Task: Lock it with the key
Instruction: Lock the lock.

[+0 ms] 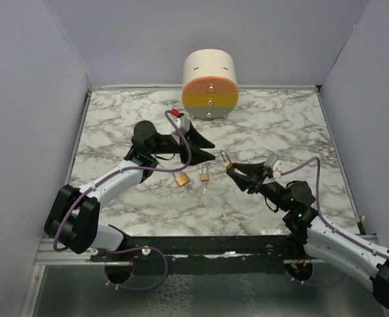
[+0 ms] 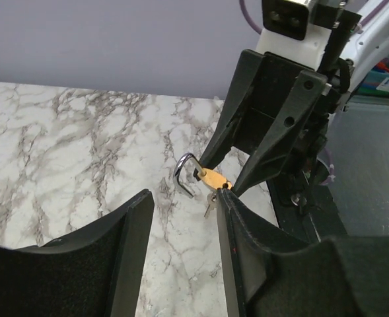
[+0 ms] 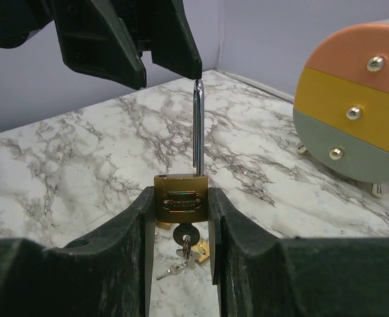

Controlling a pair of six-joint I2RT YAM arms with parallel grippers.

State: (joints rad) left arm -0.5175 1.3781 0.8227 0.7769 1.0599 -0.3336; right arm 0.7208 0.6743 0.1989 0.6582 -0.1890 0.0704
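The marble desk [image 1: 115, 119] carries a striped round drawer unit [image 1: 209, 82] at its back edge. In front of that unit the left jaws [image 1: 212, 150] stand parted and empty. Front-right of the unit, the right jaws [image 1: 232, 170] are clenched on the body of a brass padlock [image 3: 181, 201]. Its shackle [image 3: 198, 125] is raised, so the padlock's long axis runs from the right jaws straight toward the left jaws, which hover at the shackle's tip. The free left arm is therefore nearest to that end. 1 key [image 3: 184, 234] appears seated at the opposite end.
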